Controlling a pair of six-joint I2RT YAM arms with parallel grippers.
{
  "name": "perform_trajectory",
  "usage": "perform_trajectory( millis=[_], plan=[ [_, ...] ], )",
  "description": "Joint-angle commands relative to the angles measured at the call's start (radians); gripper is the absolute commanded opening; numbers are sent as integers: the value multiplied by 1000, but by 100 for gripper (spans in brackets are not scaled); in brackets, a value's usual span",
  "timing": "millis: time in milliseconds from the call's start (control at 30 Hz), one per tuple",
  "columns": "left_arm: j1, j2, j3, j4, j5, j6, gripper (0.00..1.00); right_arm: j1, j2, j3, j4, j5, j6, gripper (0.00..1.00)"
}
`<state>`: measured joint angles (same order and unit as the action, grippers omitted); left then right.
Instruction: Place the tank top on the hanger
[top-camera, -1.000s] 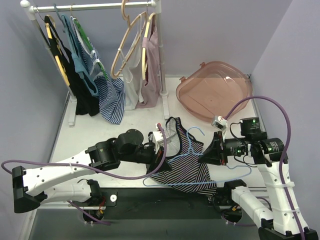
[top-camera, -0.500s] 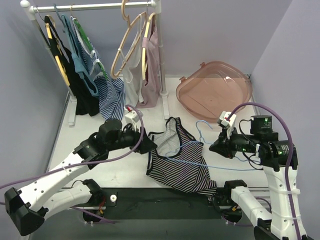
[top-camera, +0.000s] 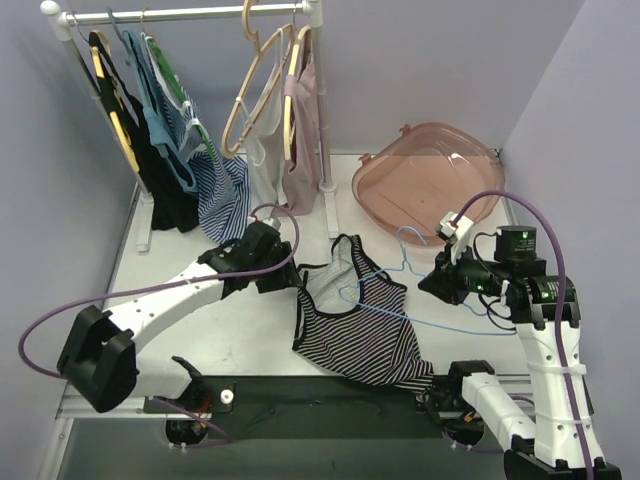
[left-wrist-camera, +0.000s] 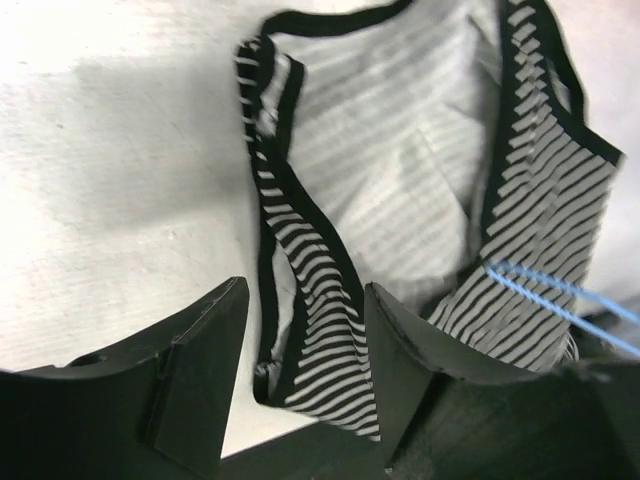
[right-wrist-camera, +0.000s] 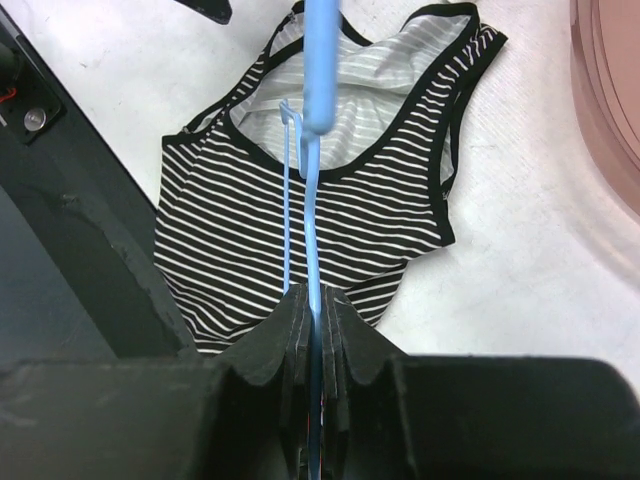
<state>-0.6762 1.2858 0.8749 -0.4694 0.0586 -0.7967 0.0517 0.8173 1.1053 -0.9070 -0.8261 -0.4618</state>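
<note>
The black-and-white striped tank top (top-camera: 360, 335) lies flat near the front edge, neck toward the back, grey inside showing. The pale-blue hanger (top-camera: 404, 243) slants over its upper part, one end at the neck opening. My right gripper (top-camera: 440, 285) is shut on the hanger's (right-wrist-camera: 322, 60) rod, seen edge-on above the top (right-wrist-camera: 330, 230) in the right wrist view (right-wrist-camera: 315, 300). My left gripper (top-camera: 290, 283) is open at the top's left shoulder. In the left wrist view (left-wrist-camera: 305, 300) a striped strap (left-wrist-camera: 320, 290) lies loose between the jaws, and the hanger's rods (left-wrist-camera: 560, 290) cross at the right.
A clothes rack (top-camera: 180, 14) at the back left holds the dark and blue-striped garments (top-camera: 215, 195) and tan wooden hangers (top-camera: 255, 90). A pink tub (top-camera: 430, 180) leans at the back right. Purple walls close in on both sides.
My left gripper has opened and moved down and to the left, to the tank top's strap. My right gripper has carried the hanger toward the back right.
</note>
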Motion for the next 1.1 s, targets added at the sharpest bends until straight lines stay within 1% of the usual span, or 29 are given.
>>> perform_trajectory(
  millis=[0,167,200,333,533,933,967,1000,1067],
  plan=[
    [-14,87,110,-49,-140,-42,57,-7,16,-24,74,-16,29,0],
    [-13,208,151,-22,-146,-39,52,-7,34,-42,112,-24,37,0],
    [-13,220,159,-6,-140,-35,45,-7,39,-45,125,-27,38,0],
    [-13,292,182,2,-141,-21,44,-7,60,-53,157,-31,48,0],
    [-11,359,217,-6,-163,8,43,-9,83,-79,209,-51,68,0],
    [-11,432,262,-12,-178,28,42,-6,118,-124,293,-65,83,0],
    [-11,432,263,-12,-178,30,37,-6,123,-125,301,-65,83,0],
    [-11,429,262,-8,-180,30,26,-3,134,-127,307,-70,84,0],
    [-11,409,256,6,-178,37,12,7,146,-130,318,-73,84,0]
  ],
)
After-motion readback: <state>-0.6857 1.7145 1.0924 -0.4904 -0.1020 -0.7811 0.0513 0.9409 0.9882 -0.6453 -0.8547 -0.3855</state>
